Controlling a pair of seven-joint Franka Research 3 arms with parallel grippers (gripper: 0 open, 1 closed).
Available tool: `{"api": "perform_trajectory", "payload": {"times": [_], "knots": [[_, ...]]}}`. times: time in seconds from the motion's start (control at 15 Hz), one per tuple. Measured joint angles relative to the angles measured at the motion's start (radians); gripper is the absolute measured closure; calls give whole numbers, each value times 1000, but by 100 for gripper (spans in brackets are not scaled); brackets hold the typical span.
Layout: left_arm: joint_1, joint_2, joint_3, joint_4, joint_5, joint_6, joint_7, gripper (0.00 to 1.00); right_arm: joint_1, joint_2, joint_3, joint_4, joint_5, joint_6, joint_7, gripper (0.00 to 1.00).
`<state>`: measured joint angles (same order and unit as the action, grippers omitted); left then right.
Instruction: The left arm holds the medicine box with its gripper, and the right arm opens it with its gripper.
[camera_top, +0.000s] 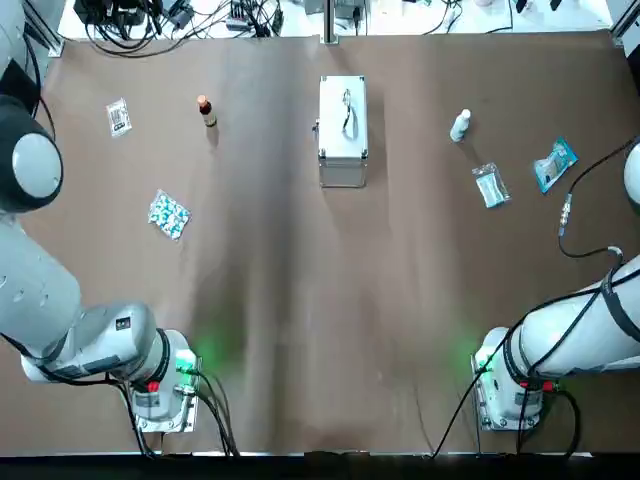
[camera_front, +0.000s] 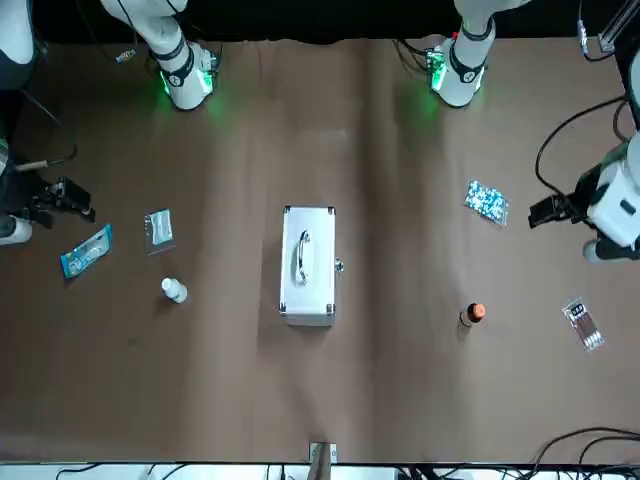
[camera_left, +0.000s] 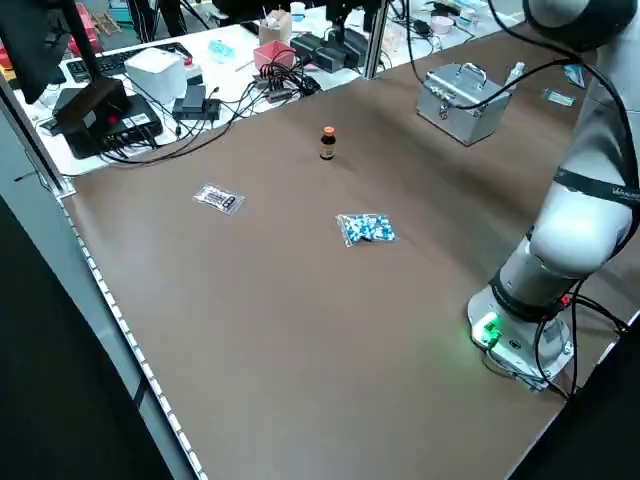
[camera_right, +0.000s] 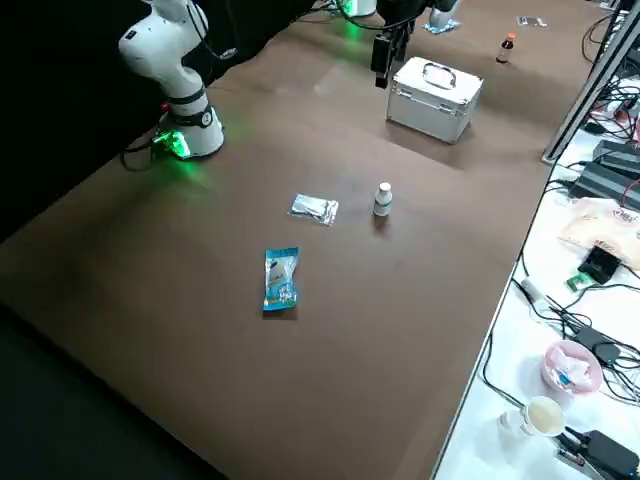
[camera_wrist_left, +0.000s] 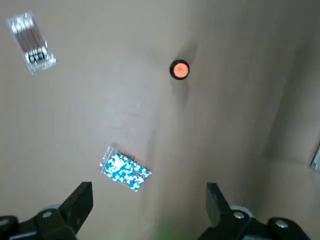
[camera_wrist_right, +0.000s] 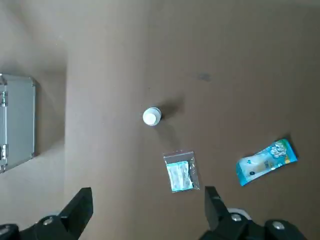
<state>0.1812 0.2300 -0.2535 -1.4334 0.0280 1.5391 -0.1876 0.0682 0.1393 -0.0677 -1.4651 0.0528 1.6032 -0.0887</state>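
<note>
The medicine box (camera_top: 343, 130) is a silver metal case with a handle on its lid. It lies shut at the middle of the table's far side, and also shows in the front view (camera_front: 307, 263) and at the edge of the right wrist view (camera_wrist_right: 17, 120). My left gripper (camera_wrist_left: 147, 200) hangs open high over the table's left part, with nothing between its fingers. My right gripper (camera_wrist_right: 147, 200) hangs open high over the right part, also empty. Both are far from the box.
Left of the box lie a brown bottle with an orange cap (camera_top: 206, 110), a blue pill blister (camera_top: 168, 214) and a swab packet (camera_top: 119, 117). To its right are a white bottle (camera_top: 460, 125), a clear sachet (camera_top: 490, 185) and a blue packet (camera_top: 555, 163).
</note>
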Motion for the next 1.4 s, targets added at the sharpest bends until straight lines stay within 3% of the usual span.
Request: {"api": "perform_trajectory", "payload": {"times": [0.33,0.67,1.13,1.4], "knots": [[-2,94,-4,-2,-1,2,-226,0,43,20,4,-12,67,6,1,1],[-139,175,-31,-21,-10,86,-755,0,68,52,5,-14,125,19,8,1],[-205,231,-70,-218,-72,434,-1266,0,157,111,8,-21,152,120,181,1],[-231,237,-86,-323,-73,587,-1462,0,222,174,9,-22,314,147,230,1]]}}
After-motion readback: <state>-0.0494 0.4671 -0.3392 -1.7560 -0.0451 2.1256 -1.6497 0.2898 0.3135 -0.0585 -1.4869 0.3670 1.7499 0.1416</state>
